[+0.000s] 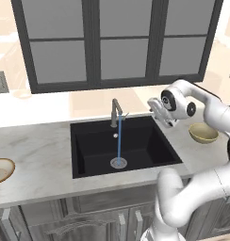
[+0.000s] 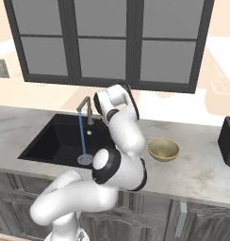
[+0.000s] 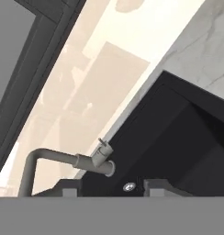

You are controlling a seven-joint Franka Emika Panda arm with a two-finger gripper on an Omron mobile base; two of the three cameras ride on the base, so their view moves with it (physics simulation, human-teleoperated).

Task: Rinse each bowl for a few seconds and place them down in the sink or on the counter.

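Observation:
The olive-yellow bowl (image 1: pixel 203 133) (image 2: pixel 163 149) stands upright on the counter (image 1: pixel 36 146) (image 2: pixel 201 164), right of the sink (image 1: pixel 135 141) (image 2: pixel 46 141). The shallow tan-rimmed bowl (image 1: pixel 1 169) lies on the counter at the far left edge. A thin blue stream of water runs from the faucet (image 1: pixel 116 113) (image 2: pixel 86 107) (image 3: pixel 68 160) down to the drain (image 1: pixel 119 163). My gripper (image 1: pixel 157 115) (image 3: pixel 111 189) hangs above the sink's back right corner, right of the faucet and facing it. Its fingertips (image 3: pixel 70 188) stand apart with nothing between them.
A dark-framed window (image 1: pixel 117 42) spans the wall behind the sink. A black appliance (image 2: pixel 228 141) sits on the counter at the far right. Grey cabinets (image 1: pixel 88 221) run below the counter. My own arm hides the sink's right part in the right base view.

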